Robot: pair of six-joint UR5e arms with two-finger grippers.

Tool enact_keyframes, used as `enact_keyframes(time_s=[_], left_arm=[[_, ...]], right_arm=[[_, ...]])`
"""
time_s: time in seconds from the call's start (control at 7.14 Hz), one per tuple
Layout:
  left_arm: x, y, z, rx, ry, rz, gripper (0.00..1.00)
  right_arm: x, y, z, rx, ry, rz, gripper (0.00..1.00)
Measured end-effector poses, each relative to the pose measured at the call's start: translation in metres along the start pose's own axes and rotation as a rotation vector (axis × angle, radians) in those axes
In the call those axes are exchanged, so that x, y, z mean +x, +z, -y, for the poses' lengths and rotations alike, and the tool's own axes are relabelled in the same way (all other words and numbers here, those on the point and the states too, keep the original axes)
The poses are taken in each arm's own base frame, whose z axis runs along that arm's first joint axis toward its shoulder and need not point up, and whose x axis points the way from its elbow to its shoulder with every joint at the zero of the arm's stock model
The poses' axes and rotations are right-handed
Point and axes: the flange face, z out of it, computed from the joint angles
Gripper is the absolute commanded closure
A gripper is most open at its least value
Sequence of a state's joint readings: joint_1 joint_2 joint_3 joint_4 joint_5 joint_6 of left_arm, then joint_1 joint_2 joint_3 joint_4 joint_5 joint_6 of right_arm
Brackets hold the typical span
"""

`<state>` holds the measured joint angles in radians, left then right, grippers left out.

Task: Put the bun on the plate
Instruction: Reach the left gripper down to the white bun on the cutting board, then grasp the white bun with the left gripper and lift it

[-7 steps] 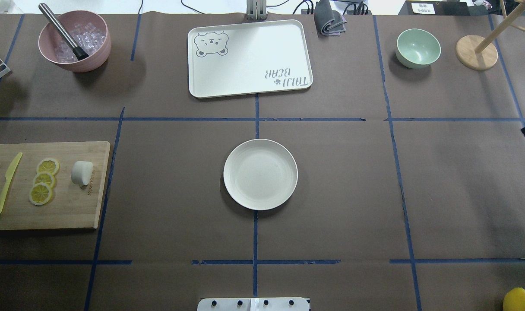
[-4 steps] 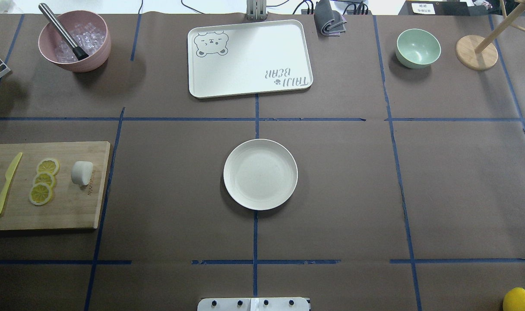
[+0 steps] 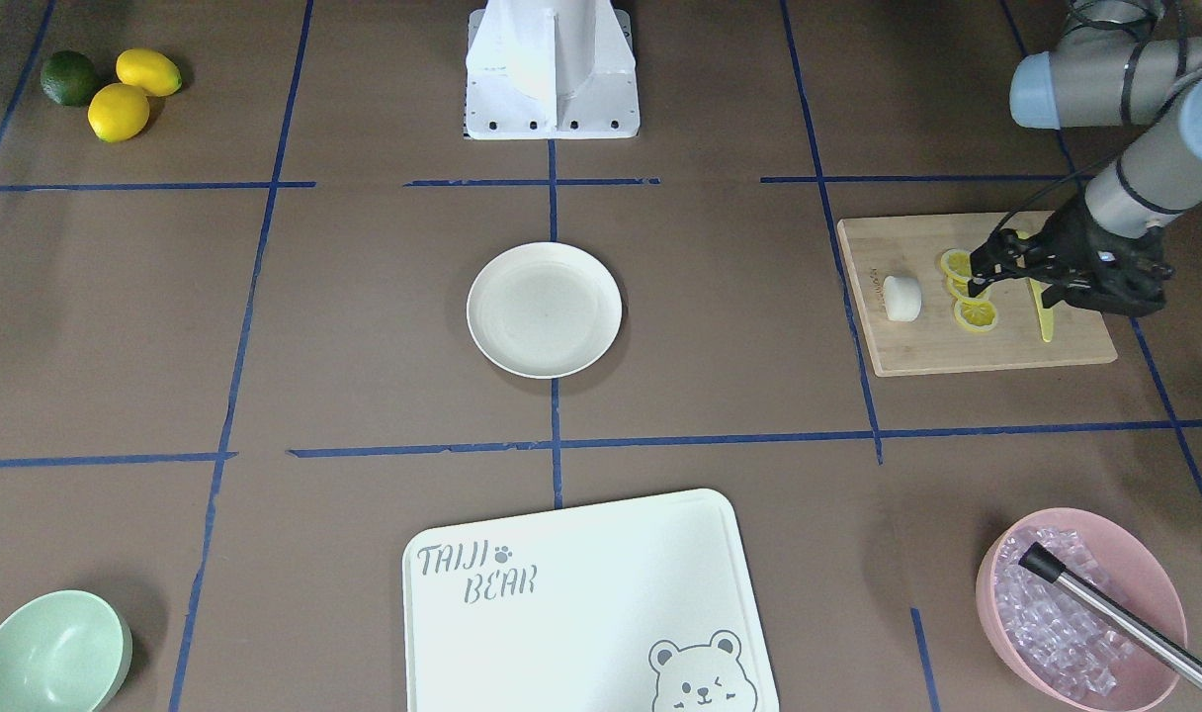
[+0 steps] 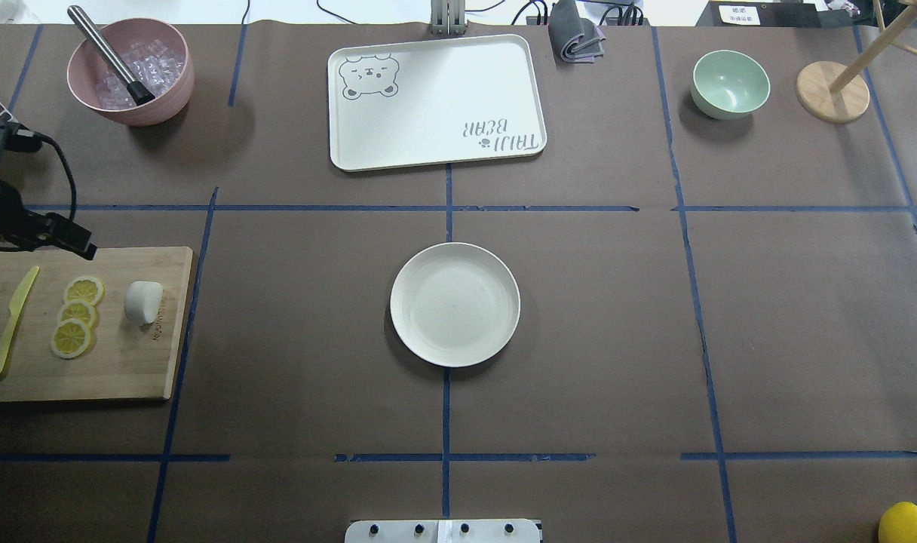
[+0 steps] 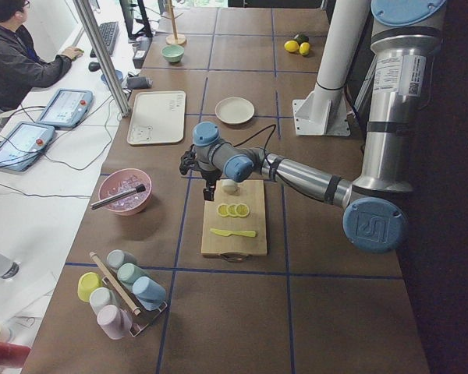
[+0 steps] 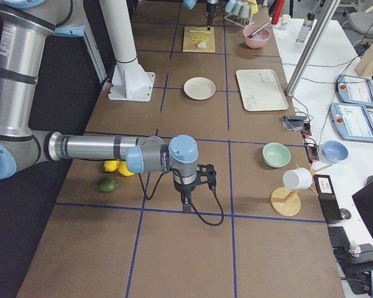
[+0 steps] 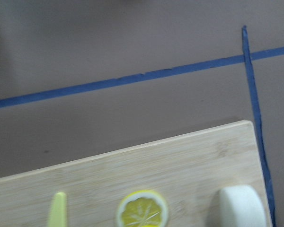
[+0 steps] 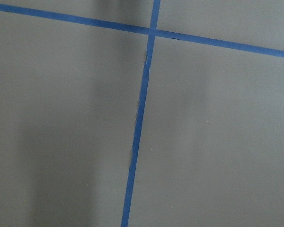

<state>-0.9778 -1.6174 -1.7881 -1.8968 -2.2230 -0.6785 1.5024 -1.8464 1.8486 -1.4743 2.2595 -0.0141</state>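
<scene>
At the worktop's left end, the bun (image 4: 143, 302) lies on a bamboo cutting board (image 4: 119, 369), close to the board's edge that faces the middle. It sits just beside three lemon slices (image 4: 76, 314), with a yellow-green plastic knife (image 4: 10, 324) beyond them. The plate (image 4: 455, 304) sits at the worktop's middle, well apart from the board and with nothing on it.

The left gripper (image 3: 976, 276) hangs raised over the board's far side with its fingers apart, holding nothing and not yet over the bun. The right gripper (image 6: 186, 206) hangs over the worktop's right end, and I cannot tell whether it is parted or closed.

The likeliest trouble is a descent that lands off-centre. One finger could then catch the nearest lemon slice, or nudge the smooth, rounded bun over the board's edge. A pinch too near its top might also let it slip out during the carry.

From board to plate, the worktop shows only brown paper and blue tape lines. The bear-printed tray (image 4: 436, 102) and the pink bowl of ice (image 4: 168, 94) both sit along the far edge, off that path.
</scene>
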Motion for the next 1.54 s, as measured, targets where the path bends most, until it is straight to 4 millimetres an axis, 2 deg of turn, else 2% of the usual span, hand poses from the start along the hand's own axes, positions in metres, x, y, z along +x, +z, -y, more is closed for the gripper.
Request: enact_keyframes(time_s=[0.14,0.28,0.56,0.7,0.84,1.12,1.54], left_arm=[[0.023,0.016,-0.008,0.013,-0.031,0.003,0.00],[0.037,0.026,-0.012,0.013,-0.042,0.001,0.00],[0.049,0.046,-0.021,0.000,-0.031,0.019,0.00],[0.054,0.056,-0.025,0.003,-0.019,0.042,0.05],[0.057,0.061,-0.027,0.011,-0.009,0.058,0.56],[0.060,0.062,-0.029,0.018,0.003,0.064,0.59],[0.064,0.061,-0.029,0.020,0.010,0.061,0.73]], right_arm=[[0.000,0.000,0.000,0.000,0.001,-0.002,0.00],[0.001,0.000,0.000,-0.001,0.001,-0.004,0.00],[0.001,0.001,0.000,-0.002,0.001,-0.007,0.00],[0.002,0.001,0.000,-0.002,0.000,-0.008,0.00],[0.002,0.001,0.000,-0.002,0.000,-0.009,0.00],[0.002,0.001,0.000,-0.002,0.000,-0.009,0.00],[0.002,0.001,0.000,-0.002,0.000,-0.009,0.00]])
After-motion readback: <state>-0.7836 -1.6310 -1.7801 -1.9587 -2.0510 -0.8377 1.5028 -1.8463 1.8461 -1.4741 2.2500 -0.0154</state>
